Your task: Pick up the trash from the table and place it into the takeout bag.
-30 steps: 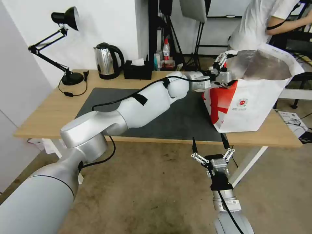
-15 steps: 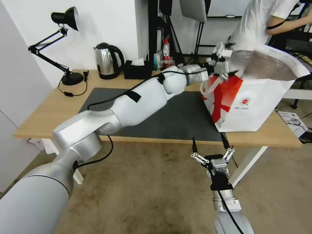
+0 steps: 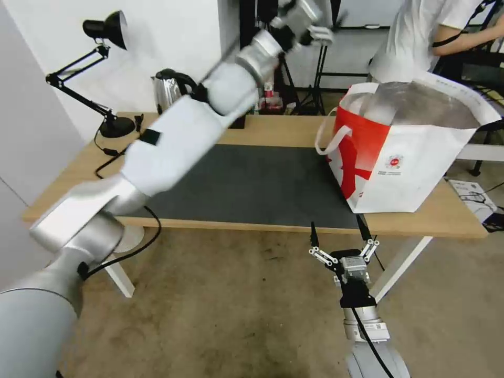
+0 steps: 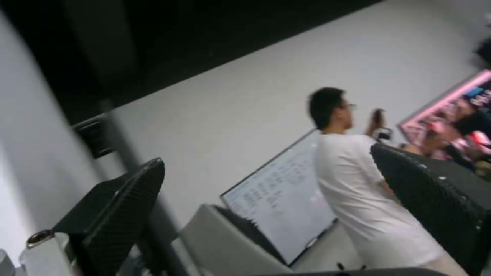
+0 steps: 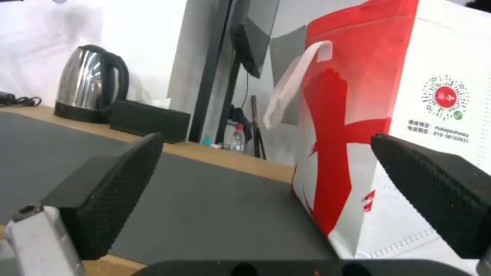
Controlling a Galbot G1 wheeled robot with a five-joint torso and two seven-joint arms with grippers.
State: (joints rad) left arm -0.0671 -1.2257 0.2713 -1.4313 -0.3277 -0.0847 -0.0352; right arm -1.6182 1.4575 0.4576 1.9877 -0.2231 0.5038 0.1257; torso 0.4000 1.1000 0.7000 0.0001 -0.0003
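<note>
- Right now I see my left end effector (image 3: 310,21) raised high above the counter's (image 3: 79,178) far edge, up at the top of the head view, well apart from the takeout bag (image 3: 404,152); its arm slants up from my left shoulder.
- From the left wrist view its two black pads (image 4: 122,207) stand wide apart with nothing between them, so it is released.
- My right end effector (image 3: 346,252) hangs low in front of the counter's near edge, below the bag, fingers spread and empty.
- The takeout bag stands upright at the right end of the counter, partly on the dark grey mat (image 3: 252,178), its mouth open upward and showing the foil lining.
- Its red side faces the mat, the white side with the round logo (image 3: 394,161) faces me; a white strap handle (image 3: 331,139) droops off the red side.
- Behind the mat stands a steel kettle (image 5: 89,86) beside a black tissue box (image 5: 148,119).
</note>
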